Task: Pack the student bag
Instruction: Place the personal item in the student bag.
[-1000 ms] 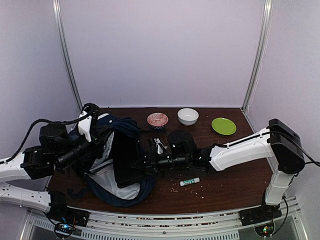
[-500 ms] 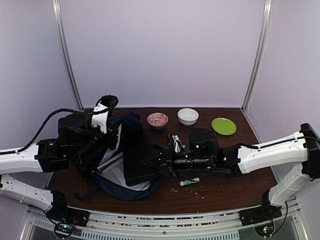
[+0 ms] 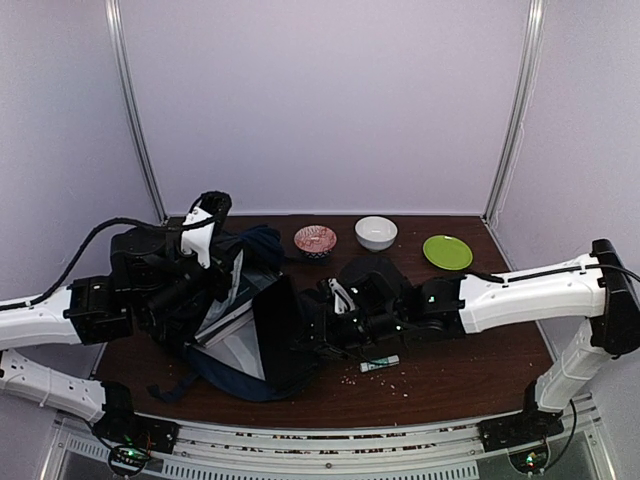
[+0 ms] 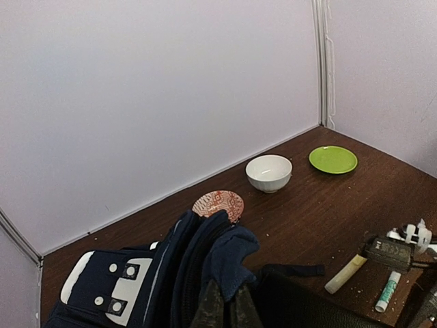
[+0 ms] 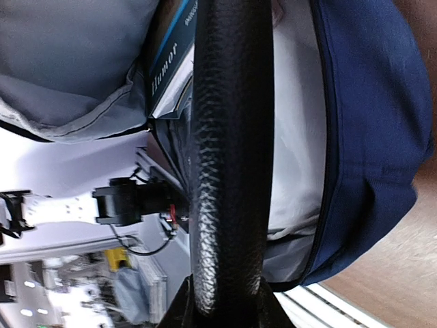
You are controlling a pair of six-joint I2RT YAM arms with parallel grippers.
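Black case (image 3: 275,335) — clamped in right fingers (image 5: 183,311) — now tilts into student bag (image 3: 258,243); left fingers (image 4: 206,311) pinch the bag's rim.

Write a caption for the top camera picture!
Right gripper holds a black case in the student bag, gripped by left gripper.

Top external: high, near side, angled down; left wrist: over large navy-blue fabric backpack (image 4: 147,294), facing far corner; right wrist: rolled sideways, tight against flat black grained case (image 5: 229,157); all share backpack.
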